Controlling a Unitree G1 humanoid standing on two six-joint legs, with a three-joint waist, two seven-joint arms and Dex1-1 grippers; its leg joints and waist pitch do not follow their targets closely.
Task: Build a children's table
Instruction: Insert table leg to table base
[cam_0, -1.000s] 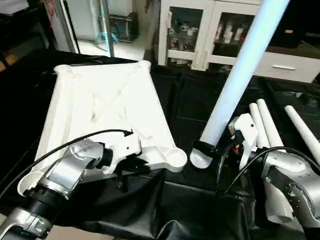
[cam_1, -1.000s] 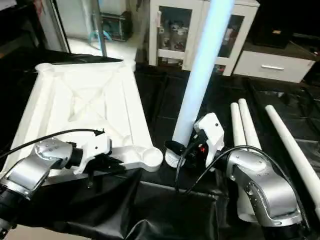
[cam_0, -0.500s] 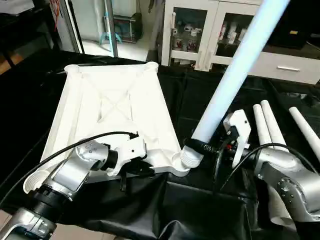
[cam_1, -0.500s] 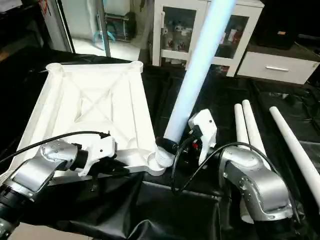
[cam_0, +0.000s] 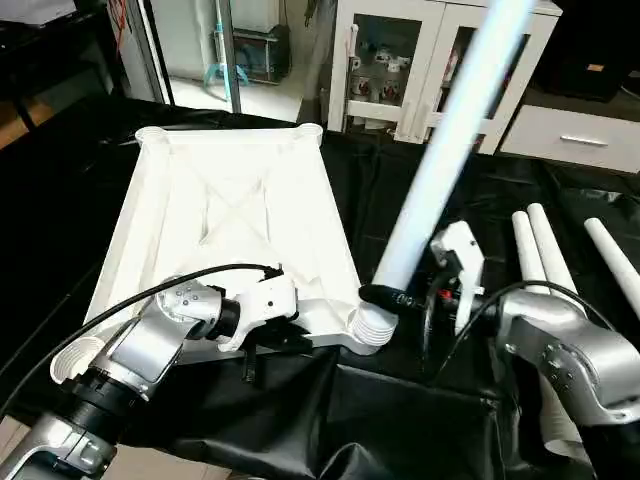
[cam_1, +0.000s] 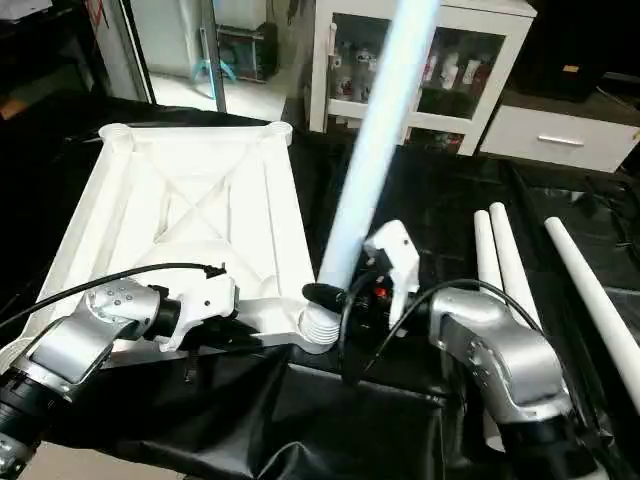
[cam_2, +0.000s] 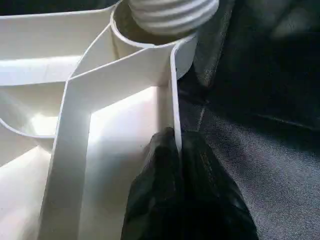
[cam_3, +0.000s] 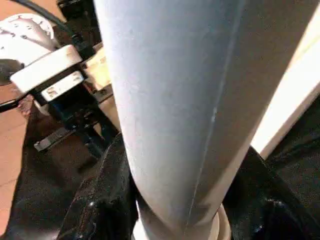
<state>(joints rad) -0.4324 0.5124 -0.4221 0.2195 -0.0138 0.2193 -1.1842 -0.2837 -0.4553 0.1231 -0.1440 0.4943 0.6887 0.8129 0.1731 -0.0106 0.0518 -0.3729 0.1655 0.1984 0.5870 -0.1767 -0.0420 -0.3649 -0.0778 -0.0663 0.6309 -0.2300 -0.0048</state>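
The white table top (cam_0: 230, 230) lies underside up on black cloth, its X ribs showing. My left gripper (cam_2: 175, 137) is shut on the thin near rim wall (cam_2: 172, 90), close to the near right corner socket (cam_2: 150, 42). My right gripper (cam_0: 395, 298) is shut on a long white leg (cam_0: 440, 150), just above its threaded end (cam_0: 372, 328). The leg stands steeply and leans up to the right. Its threaded end (cam_2: 170, 12) sits in the mouth of that corner socket. In the right wrist view, black fingers (cam_3: 107, 200) flank the leg (cam_3: 185, 100).
Three more white legs (cam_0: 535, 250) lie side by side on the black cloth at the right, behind my right forearm. A white glass-door cabinet (cam_0: 400, 70) stands beyond the table. Loose folds of black cloth (cam_0: 330, 420) hang at the near edge.
My right gripper has carried the leg leftward, bringing its threaded end from beside the corner into the socket mouth. The left gripper has kept its hold on the rim. The camera has shifted.
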